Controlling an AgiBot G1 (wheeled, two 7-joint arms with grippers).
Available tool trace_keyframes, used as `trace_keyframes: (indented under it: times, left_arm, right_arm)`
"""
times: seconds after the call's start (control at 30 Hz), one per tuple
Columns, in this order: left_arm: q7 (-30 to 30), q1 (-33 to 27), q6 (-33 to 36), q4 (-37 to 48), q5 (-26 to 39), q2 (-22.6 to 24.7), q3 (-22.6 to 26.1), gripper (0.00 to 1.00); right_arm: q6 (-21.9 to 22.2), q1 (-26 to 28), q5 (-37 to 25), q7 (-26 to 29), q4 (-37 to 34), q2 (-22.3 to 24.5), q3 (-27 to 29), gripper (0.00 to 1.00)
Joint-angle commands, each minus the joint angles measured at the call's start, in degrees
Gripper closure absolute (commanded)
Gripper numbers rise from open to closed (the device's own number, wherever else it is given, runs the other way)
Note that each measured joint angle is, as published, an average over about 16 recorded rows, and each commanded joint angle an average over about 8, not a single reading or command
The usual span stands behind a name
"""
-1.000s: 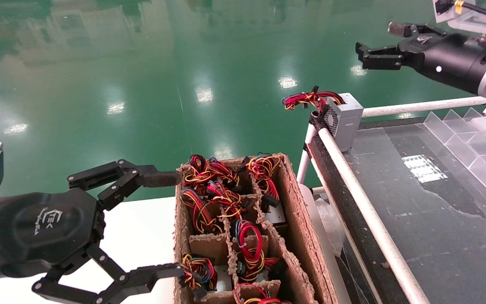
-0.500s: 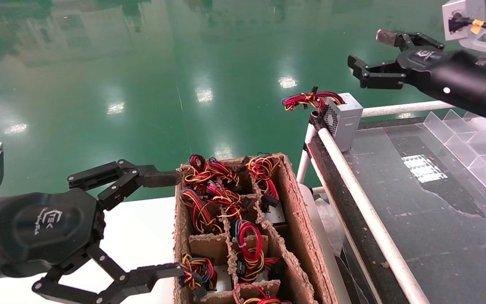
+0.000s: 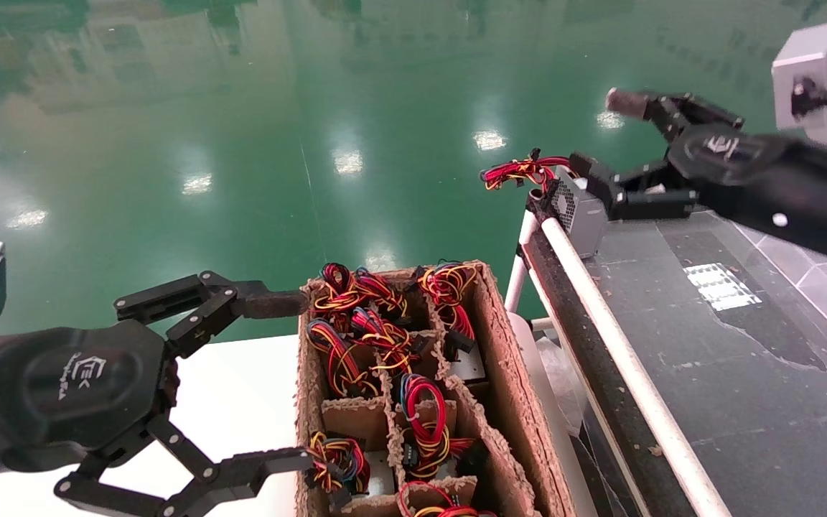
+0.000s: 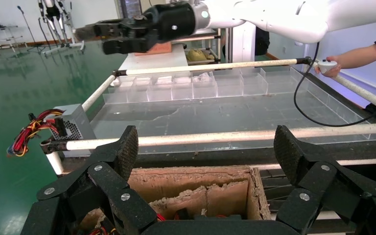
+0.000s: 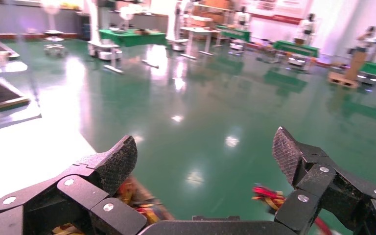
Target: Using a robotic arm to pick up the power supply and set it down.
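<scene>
The power supply [image 3: 580, 210] is a small silver box with a vent grille, standing on the far left corner of the dark table [image 3: 708, 345]. Its red and yellow wires [image 3: 521, 171] hang out over the green floor. My right gripper [image 3: 600, 136] is open just above and behind the box, with the lower finger [image 3: 604, 188] well above its top edge. In the left wrist view the box [image 4: 76, 128] sits by the rail and the right gripper [image 4: 112, 36] hovers above it. In the right wrist view the open right gripper [image 5: 203, 154] frames floor and red wires [image 5: 269, 193]. My left gripper [image 3: 281, 380] is parked open beside the cardboard tray.
The brown cardboard tray [image 3: 507, 373] holds several more wire bundles in its compartments. A white tube rail [image 3: 614, 337] edges the table. Clear plastic dividers [image 4: 200, 85] line the table's far side. A person's hand [image 4: 333, 63] rests at the table's corner.
My right gripper has moved left, staying high above the table, toward the power supply. The left arm and the box have not moved.
</scene>
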Motion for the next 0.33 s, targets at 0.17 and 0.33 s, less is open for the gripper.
trace_keyframes:
  times: [0.17, 0.33]
  left_arm:
    - [0.01, 0.00, 0.00, 0.00, -0.01, 0.00, 0.01, 0.00]
    - [0.01, 0.00, -0.01, 0.00, -0.01, -0.01, 0.02, 0.00]
  right_arm:
    - [-3.01, -4.72, 2.84, 2.34, 7.43, 2.63, 0.88, 0.00]
    - [-4.75, -7.45, 4.48, 3.69, 11.74, 4.15, 1.40, 0.00]
